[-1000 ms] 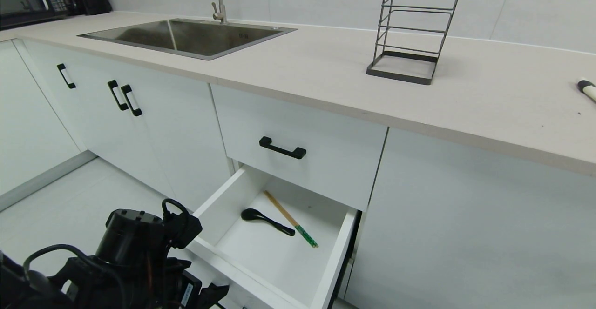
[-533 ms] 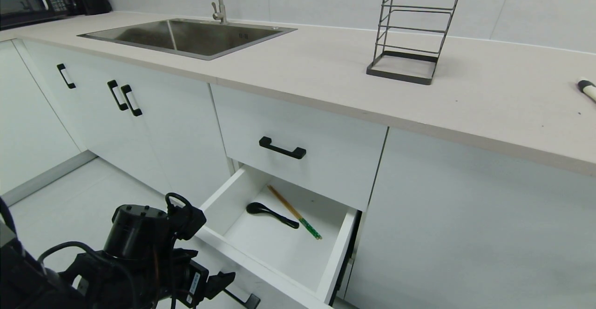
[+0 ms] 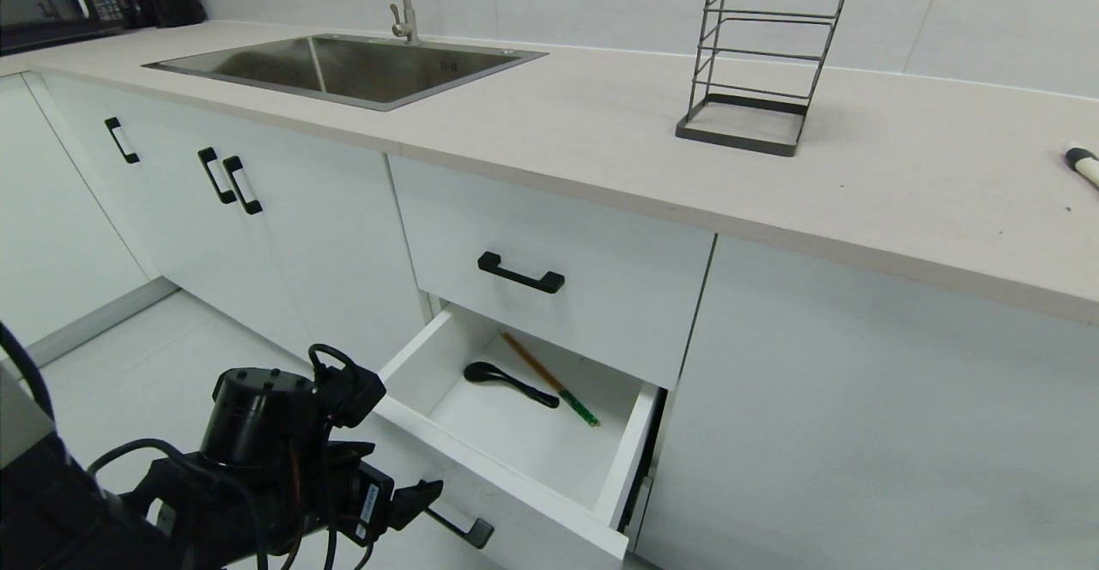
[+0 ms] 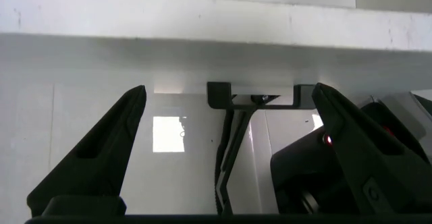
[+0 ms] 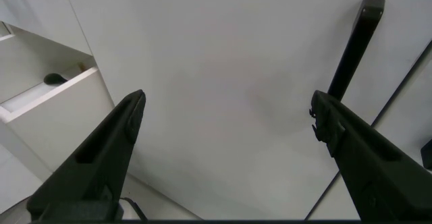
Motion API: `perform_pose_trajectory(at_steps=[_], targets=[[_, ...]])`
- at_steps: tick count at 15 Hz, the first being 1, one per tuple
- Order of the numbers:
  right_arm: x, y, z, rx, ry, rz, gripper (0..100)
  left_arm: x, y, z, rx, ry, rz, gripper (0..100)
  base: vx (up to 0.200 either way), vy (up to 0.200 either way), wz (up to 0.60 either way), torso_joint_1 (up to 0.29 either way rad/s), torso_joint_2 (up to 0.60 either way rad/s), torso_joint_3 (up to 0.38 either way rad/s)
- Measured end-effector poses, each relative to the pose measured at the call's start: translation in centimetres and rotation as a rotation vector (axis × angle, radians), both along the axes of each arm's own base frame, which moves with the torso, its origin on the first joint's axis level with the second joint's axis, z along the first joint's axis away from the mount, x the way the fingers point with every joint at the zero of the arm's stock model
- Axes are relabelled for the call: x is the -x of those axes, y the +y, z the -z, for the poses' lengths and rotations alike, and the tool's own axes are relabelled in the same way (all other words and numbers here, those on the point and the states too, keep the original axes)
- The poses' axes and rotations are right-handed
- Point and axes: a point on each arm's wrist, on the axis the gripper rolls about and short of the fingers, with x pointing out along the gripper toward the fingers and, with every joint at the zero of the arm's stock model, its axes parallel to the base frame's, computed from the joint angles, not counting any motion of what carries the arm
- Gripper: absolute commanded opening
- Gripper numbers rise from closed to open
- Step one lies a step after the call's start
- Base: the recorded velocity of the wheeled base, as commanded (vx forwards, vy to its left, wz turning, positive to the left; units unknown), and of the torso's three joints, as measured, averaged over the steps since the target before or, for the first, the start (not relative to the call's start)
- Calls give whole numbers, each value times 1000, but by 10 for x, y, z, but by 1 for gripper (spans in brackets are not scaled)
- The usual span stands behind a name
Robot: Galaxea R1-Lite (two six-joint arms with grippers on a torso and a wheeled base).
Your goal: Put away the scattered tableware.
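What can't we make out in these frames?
- Rear of the open drawer: head view, hidden by the upper drawer front.
- Chopsticks: head view, too thin to count.
- White object on the countertop: head view, cut by the right edge.
- Left gripper and drawer handle: left wrist view, handle sits between open fingers; contact unclear.

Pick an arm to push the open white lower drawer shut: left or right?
Left, likely. The left gripper, open, faces the front of the white lower drawer, fingers either side of its black bar handle. The right gripper points at a white cabinet panel beside it.
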Motion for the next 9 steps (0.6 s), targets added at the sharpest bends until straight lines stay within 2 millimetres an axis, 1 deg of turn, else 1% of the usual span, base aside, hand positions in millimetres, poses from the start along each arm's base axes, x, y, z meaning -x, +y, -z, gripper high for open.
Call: perform_pose_trajectory(at_steps=[6, 9], targets=[[0, 0, 0, 0, 0, 0, 100, -11, -5, -1, 22, -6, -13, 100, 0, 0, 0, 0, 0, 0], [0, 0, 0, 0, 0, 0, 100, -21, -6, -1, 31, -25, -21, 100, 0, 0, 0, 0, 0, 0]])
